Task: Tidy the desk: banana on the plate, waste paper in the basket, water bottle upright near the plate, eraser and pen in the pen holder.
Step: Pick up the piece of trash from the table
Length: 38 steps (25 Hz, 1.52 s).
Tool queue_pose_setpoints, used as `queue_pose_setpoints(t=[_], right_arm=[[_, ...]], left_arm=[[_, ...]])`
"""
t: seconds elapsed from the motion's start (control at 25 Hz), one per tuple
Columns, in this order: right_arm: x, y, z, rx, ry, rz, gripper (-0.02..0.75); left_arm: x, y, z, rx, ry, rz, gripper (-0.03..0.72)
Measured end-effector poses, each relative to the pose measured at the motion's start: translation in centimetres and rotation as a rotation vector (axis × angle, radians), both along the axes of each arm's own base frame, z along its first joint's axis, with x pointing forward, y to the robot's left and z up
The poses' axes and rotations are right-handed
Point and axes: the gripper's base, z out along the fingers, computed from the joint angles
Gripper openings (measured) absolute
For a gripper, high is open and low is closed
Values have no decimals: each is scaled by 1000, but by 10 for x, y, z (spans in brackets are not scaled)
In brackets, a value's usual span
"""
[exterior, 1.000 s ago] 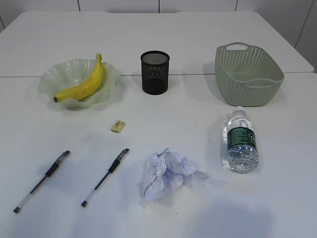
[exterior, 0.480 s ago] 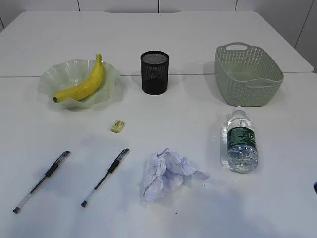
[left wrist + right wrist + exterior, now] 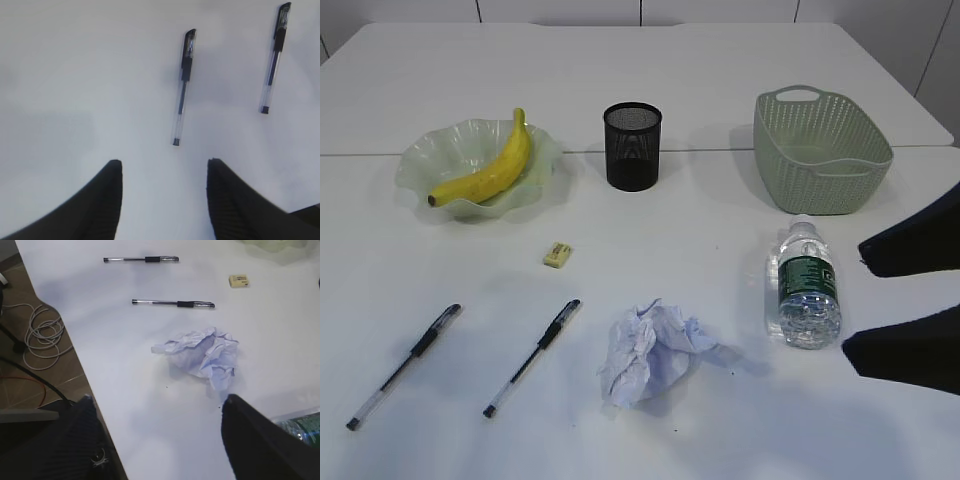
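Note:
A banana [image 3: 485,170] lies in the pale green plate [image 3: 420,152] at the back left. The black mesh pen holder [image 3: 633,146] stands mid-back, and the green basket [image 3: 820,150] is at the back right. A small eraser [image 3: 557,254] and two pens [image 3: 405,365] [image 3: 532,357] lie on the table. Crumpled waste paper [image 3: 655,350] sits front centre. The water bottle [image 3: 804,285] lies on its side. My right gripper [image 3: 852,300] hovers open just right of the bottle, holding nothing. My left gripper [image 3: 164,162] is open above bare table, short of the pens [image 3: 183,85] [image 3: 274,57].
In the right wrist view, the open gripper [image 3: 157,397] hangs over the table's near edge, with the paper [image 3: 202,355], the pens [image 3: 172,303], the eraser [image 3: 238,280] and the bottle [image 3: 300,422] beyond. Cables [image 3: 42,335] lie on the floor past that edge.
My right gripper has come into the exterior view from the right edge and now sits beside the bottle. No object on the table has moved.

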Motion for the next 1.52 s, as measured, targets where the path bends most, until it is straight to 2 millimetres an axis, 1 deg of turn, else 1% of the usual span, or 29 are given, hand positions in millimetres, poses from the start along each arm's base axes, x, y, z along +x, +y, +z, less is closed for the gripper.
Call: queue_pose_setpoints(t=[0.32,0.56,0.64,0.84,1.0,1.16,1.52], right_arm=[[30,6,-19,-30,6,40,554],[48,9,-34,-69,-6,54,552],[52,12,-39,-86,-17,74,552],[62,30,-54,-119,-25,120,552],[72,44,-72,-153,-18,138,551],[82,53,-92,-183,12,129,550],[108,57,-137,-256,71,48,533]], left_arm=[[1,0,-1,-2,-17,2,382],[-1,0,-19,-4,0,7,382],[-1,0,-19,-4,-12,8,382],[3,0,-17,-10,-58,12,382],[4,0,-16,-11,-69,13,382],[5,0,-15,-13,-87,15,382],[5,0,-15,-13,-89,15,382]])
